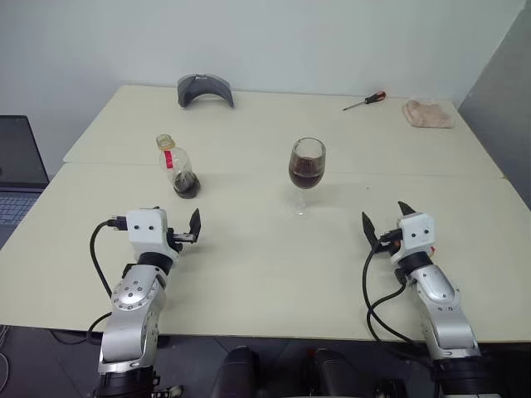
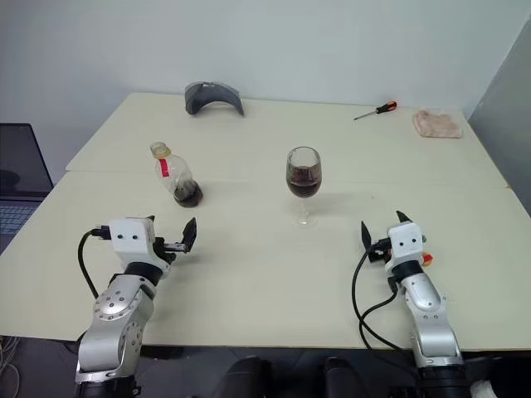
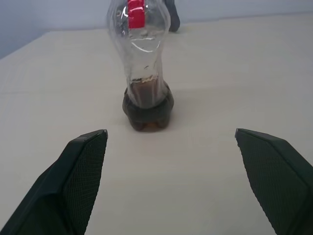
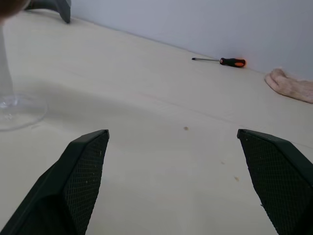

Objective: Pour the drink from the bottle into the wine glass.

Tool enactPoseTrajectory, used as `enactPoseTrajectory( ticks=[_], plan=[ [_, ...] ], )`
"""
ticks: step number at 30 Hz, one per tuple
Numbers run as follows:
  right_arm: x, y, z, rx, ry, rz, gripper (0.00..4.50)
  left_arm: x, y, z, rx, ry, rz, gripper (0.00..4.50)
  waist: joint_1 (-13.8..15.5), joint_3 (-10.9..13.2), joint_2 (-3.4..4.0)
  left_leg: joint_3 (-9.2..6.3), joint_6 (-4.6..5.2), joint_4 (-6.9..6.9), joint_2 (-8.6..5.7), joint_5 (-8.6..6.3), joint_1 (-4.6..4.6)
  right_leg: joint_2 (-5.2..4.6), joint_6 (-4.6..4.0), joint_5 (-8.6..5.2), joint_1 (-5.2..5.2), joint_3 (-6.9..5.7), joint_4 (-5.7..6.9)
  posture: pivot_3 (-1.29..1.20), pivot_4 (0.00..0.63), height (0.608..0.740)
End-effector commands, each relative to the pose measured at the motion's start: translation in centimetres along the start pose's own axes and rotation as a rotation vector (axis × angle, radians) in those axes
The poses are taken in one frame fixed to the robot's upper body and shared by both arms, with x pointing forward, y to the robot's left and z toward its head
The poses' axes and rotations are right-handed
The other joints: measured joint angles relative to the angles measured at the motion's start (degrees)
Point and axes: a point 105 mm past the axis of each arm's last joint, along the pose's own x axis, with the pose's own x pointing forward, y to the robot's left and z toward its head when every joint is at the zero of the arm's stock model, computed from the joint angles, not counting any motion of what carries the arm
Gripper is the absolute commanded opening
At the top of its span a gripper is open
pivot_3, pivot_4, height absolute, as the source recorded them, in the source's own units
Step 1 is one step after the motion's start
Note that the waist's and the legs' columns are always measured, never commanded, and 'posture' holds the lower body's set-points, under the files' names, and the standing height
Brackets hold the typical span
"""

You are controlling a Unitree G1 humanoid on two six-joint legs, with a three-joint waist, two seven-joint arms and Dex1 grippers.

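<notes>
Left eye view: bottle [image 1: 177, 170], nearly empty and light, stands upright left of the wine glass [image 1: 306, 172] holding drink [image 1: 306, 173]; fragile, best gripped by the stem. Left gripper [image 1: 184, 229] and right gripper [image 1: 385, 218] gape, holding nothing.

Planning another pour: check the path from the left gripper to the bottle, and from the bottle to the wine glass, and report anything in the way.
Nothing visible blocks either path. The left gripper is open, with bare table between it and the upright bottle. Bare table also separates the bottle from the wine glass.
</notes>
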Motion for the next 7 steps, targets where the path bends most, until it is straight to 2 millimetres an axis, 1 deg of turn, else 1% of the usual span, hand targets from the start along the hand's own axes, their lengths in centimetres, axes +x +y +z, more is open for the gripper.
enactPoseTrajectory(
  ticks=[1,4,7],
  plan=[
    [0.47,-1.28,0.95,0.07,-0.052,-0.069,4.5,0.23,0.07,2.07,0.013,-0.089,0.008,4.47,0.0,0.0,0.0,0.0,0.0,0.0,0.0,0.0,0.0,0.0,0.0,0.0,0.0,0.0,0.0,0.0,0.15,0.74],
    [0.76,-1.47,1.02,0.115,-0.054,-0.083,4.5,0.35,-0.25,2.2,0.028,-0.096,-0.009,4.47,0.0,-0.01,0.01,0.01,0.0,0.0,0.0,0.0,0.0,0.0,0.0,0.0,0.0,0.02,-0.01,0.0,0.15,0.74],
    [0.92,-1.49,0.86,0.114,-0.042,-0.076,4.5,0.46,-0.66,2.38,0.042,-0.11,-0.034,4.47,0.02,-0.01,0.01,0.01,0.0,0.0,0.0,0.0,0.0,0.0,0.0,0.0,0.01,0.02,-0.01,0.0,0.15,0.74]
  ],
)
